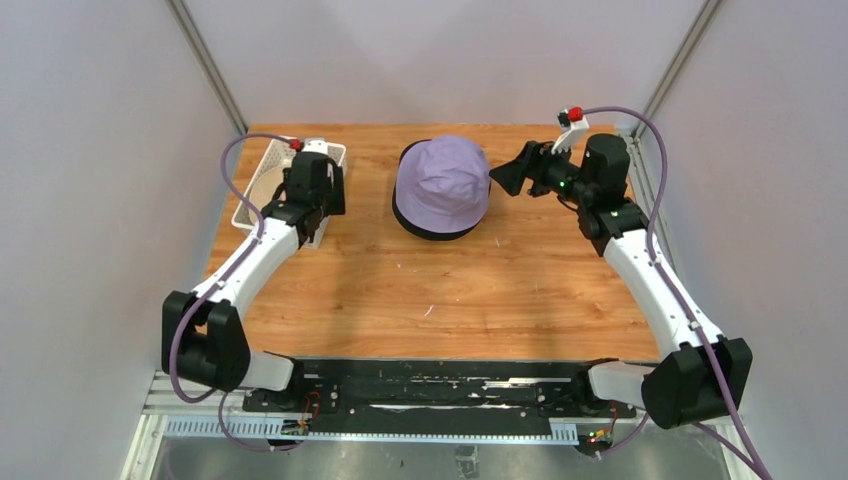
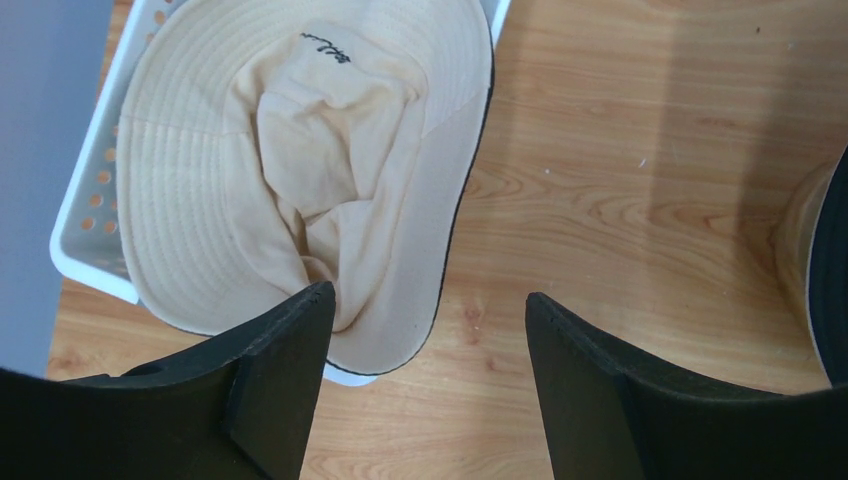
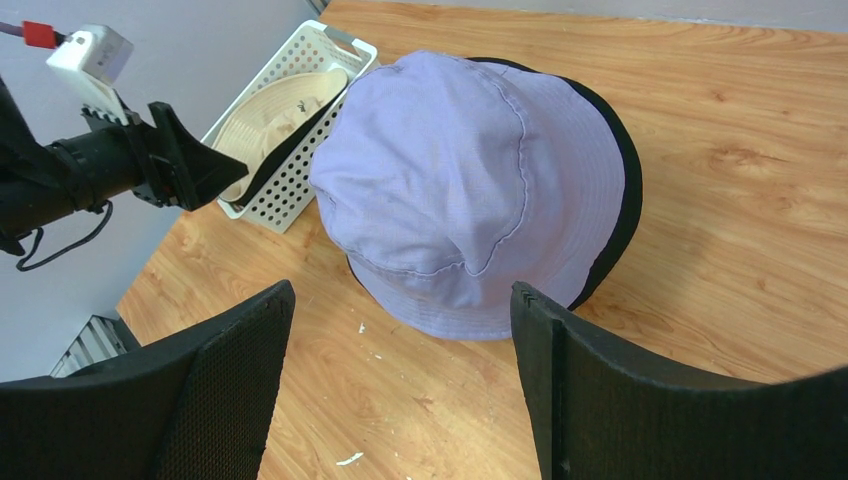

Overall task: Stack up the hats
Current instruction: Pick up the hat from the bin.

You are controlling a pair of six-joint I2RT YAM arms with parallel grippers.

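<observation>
The lavender hat point(image 1: 441, 180) sits crown-up at the far middle of the worktop point(image 1: 440, 290), its fabric lightly creased, seams showing across the crown. It tops a stack: a black brim point(image 3: 615, 190) shows under its edge, and what else lies beneath is hidden. The beige hat point(image 2: 300, 160) lies in the white basket point(image 2: 85, 225) at the far left, its crown crumpled inward, a small dark script mark on it; its brim rests up against the basket's rim, with a dark edge under it, possibly another hat.

In the top view the left arm covers most of the basket. In the left wrist view the stack is cut off at the right edge.

The left end effector point(image 2: 430, 370) hangs above the basket's near corner, slanting forward and down, its jaws apart and empty, one finger point(image 2: 280, 360) over the beige brim. The right end effector point(image 3: 400, 390) is higher than the stack, just to its right and aimed at it, jaws wide and holding nothing.
</observation>
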